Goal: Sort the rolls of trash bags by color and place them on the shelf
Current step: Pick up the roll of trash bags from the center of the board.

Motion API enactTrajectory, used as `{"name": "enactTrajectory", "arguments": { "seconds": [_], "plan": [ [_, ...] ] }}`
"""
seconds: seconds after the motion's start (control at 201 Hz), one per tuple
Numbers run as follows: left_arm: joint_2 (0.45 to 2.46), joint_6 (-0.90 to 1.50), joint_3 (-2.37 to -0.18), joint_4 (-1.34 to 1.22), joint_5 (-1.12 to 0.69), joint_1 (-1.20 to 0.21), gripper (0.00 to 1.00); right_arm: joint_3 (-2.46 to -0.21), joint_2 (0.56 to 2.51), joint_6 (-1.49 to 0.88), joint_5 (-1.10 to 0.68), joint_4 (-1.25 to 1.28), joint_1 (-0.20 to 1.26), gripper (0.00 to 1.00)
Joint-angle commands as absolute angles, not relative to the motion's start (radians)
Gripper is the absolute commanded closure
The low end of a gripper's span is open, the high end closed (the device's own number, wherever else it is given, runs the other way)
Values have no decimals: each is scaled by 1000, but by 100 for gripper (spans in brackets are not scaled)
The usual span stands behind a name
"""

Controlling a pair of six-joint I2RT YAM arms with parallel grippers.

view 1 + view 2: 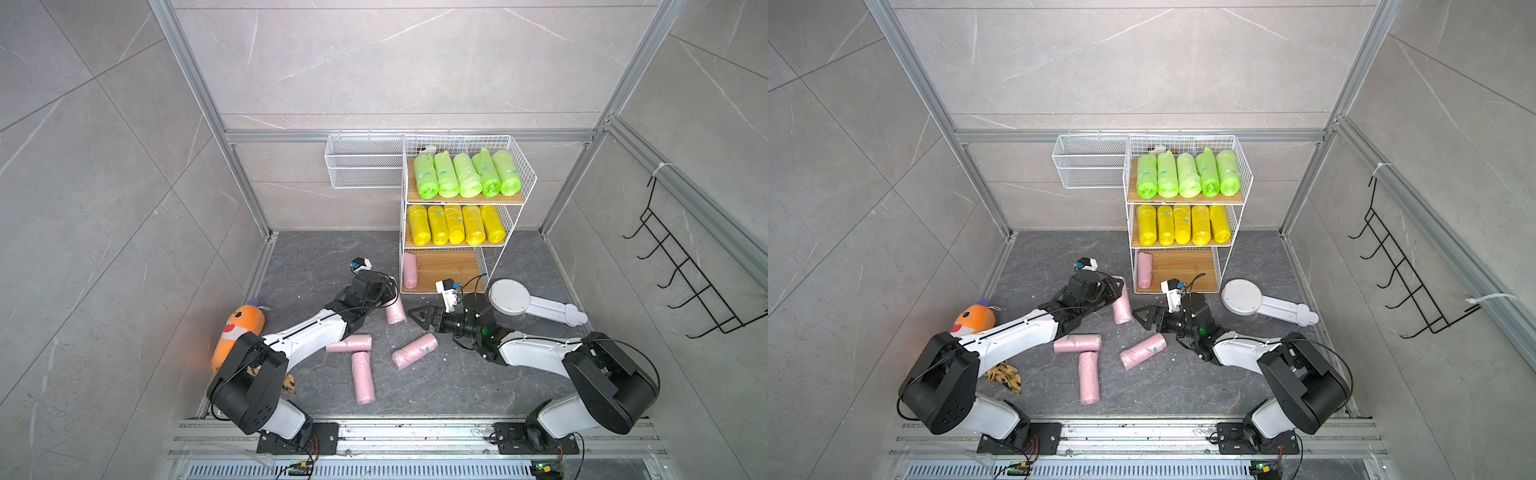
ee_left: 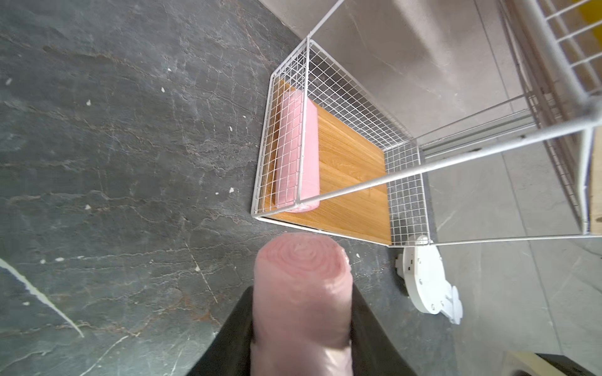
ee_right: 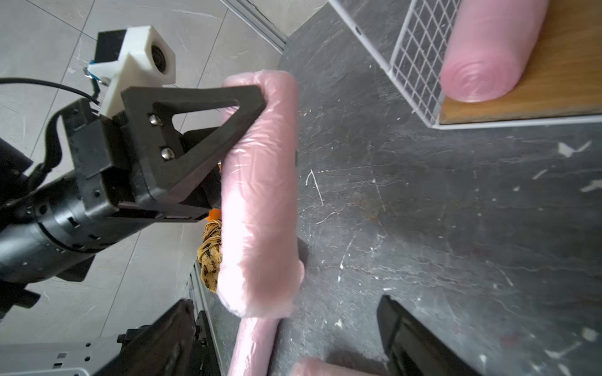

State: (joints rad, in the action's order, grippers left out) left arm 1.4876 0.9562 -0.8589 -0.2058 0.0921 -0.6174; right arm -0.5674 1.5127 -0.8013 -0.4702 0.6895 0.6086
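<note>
Left arm stretches low toward the shelf (image 1: 515, 166). Left gripper (image 2: 301, 293) clamps a crinkly pale pink roll (image 1: 395, 311) just before the bottom tier. Three loose pink rolls (image 1: 363, 377) lie on the tabletop (image 1: 449, 382). Right arm bent; right gripper (image 1: 419, 321) points left, jaws wide, empty. Shelf: green rolls (image 1: 467, 176) top, yellow rolls (image 1: 455, 226) middle, one shelved pink roll (image 1: 409, 270) below.

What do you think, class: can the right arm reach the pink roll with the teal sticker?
Probably yes. The right hand is open and empty, and that pink roll lies on bare floor close beside it with nothing between. The left hand grips another roll, off to the side.
</note>
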Motion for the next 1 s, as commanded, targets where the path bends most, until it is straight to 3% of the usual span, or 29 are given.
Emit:
{"name": "enactTrajectory", "arguments": {
  "seconds": [0.0,0.373,0.632,0.722,0.886,0.99],
  "plan": [
    [1430,1065,-845,-340,57,-621,66,-593,1533,-825,-479,745,630,8],
    [1424,1097,-827,-377,43,-654,66,-676,1619,-838,-486,760,669,18],
    [1424,1111,-812,-400,48,-661,65,-685,1628,-840,-463,761,675,53],
    [1416,1111,-802,-401,59,-662,58,-674,1609,-824,-443,741,673,61],
    [1395,1060,-798,-353,111,-661,27,-647,1540,-760,-379,637,663,63],
    [1373,990,-811,-277,168,-661,19,-612,1485,-715,-323,562,633,63]
  ]
}}
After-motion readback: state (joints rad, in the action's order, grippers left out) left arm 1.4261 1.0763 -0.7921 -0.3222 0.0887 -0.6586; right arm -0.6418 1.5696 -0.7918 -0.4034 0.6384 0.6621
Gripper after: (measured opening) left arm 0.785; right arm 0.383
